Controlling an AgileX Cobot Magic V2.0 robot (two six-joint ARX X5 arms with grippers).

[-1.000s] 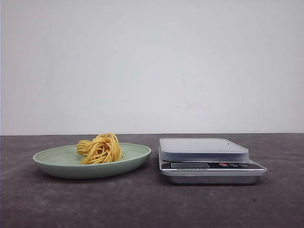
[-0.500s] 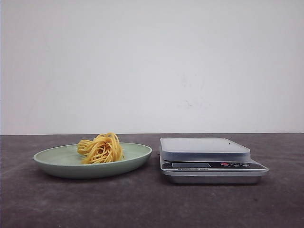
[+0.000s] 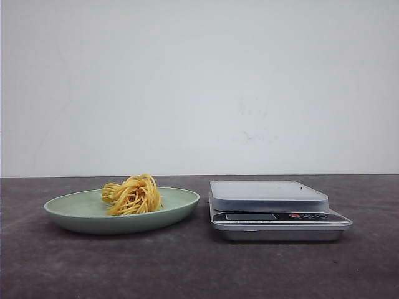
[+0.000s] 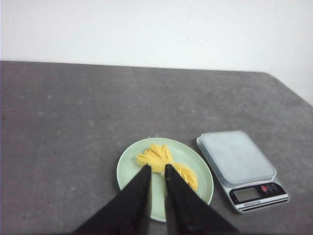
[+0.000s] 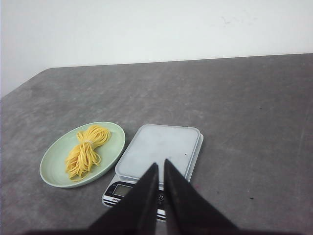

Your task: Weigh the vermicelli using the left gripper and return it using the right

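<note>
Nothing you see has moved since the earlier frames beyond a slight rightward drift of the whole front view. Left: the vermicelli (image 3: 131,195) rests on the pale green plate (image 3: 75,212), with the left gripper (image 4: 156,169) held back from it, its fingers nearly together and grasping nothing. Right: the kitchen scale (image 3: 274,208) stands just beside the plate on the dark table (image 3: 187,268); the right gripper (image 5: 161,165) is held back from it, fingers likewise nearly closed and empty.

Yellow-orange vermicelli (image 3: 131,195), pale green plate (image 3: 75,212), silver kitchen scale (image 3: 277,209) with red button (image 3: 294,215), mottled dark grey table (image 3: 187,268), white wall (image 3: 199,87).
</note>
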